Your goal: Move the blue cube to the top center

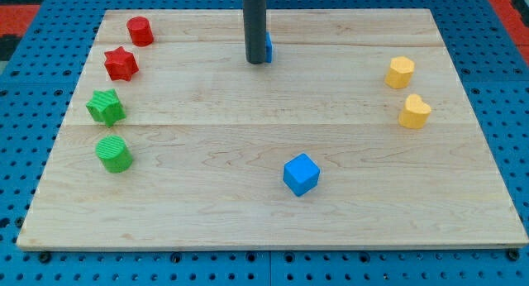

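Note:
A blue cube (301,173) lies on the wooden board (273,220) below centre, toward the view's bottom. My tip (255,62) rests at the top centre of the board, far above the cube. A second blue block (268,47) is mostly hidden behind the rod; only its right edge shows, touching or right beside my tip.
At the view's left lie a red cylinder (140,30), a red star (121,64), a green star (106,107) and a green cylinder (113,153). At the right lie a yellow hexagonal block (400,72) and a yellow heart-like block (414,112).

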